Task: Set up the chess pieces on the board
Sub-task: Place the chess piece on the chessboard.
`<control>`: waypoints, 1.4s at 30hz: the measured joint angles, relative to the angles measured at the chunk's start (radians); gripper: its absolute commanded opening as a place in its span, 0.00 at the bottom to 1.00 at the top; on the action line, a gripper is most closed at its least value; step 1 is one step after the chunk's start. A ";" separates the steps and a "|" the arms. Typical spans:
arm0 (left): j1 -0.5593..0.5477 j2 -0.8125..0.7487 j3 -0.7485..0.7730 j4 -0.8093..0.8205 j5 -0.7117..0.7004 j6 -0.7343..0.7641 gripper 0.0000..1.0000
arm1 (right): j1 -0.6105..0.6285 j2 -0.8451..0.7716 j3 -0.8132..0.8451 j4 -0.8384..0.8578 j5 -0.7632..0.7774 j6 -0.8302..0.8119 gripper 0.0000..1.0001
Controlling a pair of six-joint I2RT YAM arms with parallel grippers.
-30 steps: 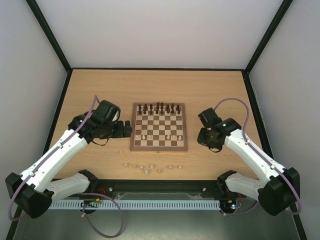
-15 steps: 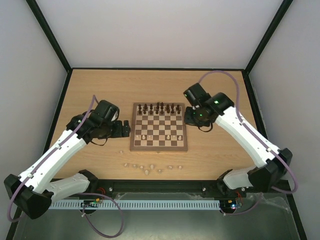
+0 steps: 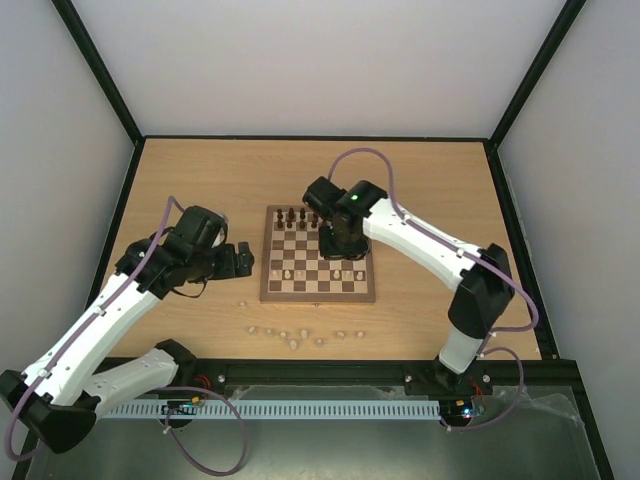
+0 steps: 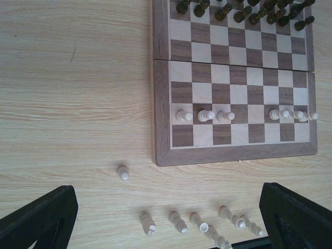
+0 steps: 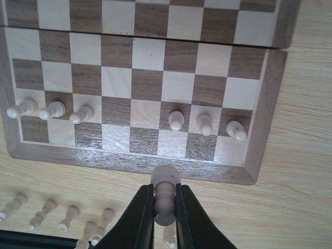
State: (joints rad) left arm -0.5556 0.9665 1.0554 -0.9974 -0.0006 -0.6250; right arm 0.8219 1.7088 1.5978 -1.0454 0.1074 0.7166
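- Right wrist view: a cream piece (image 5: 165, 179) sits pinched between the fingers of the right gripper (image 5: 165, 197). The jaws are shut tight on its stem, and its wide base pokes out past the tips.
- Just beyond those jaws lies the board (image 5: 104, 155), with its near border by the held piece's base (how high above it I cannot tell).
- Farther out from the jaws, six cream pawns (image 5: 176, 120) stand in the board's second row. Three are off to the left and three to the right, with two bare squares between the groups.
- At the board's far edge, well away from both sets of jaws, the dark pieces (image 4: 244, 13) stand in their rows.
- Loose cream pieces (image 4: 176, 222) stand upright on the table (image 4: 62, 78), in the wide gap between the left gripper's fingers.
- That left gripper (image 4: 167, 207) is spread as wide as it goes and holds nothing (both dark fingers sit at the frame's lower corners).
- A lone piece (image 4: 123, 172) stands ahead of the left jaws, just off the board's near corner.
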 measured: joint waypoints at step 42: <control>0.000 -0.039 -0.010 -0.035 -0.008 -0.013 0.99 | 0.054 0.225 -0.144 0.255 -0.022 0.006 0.06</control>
State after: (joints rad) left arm -0.5556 0.9279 1.0458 -1.0325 -0.0090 -0.6384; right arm 0.8757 1.9343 1.4540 -0.7902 0.0856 0.7231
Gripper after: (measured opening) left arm 0.989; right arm 0.089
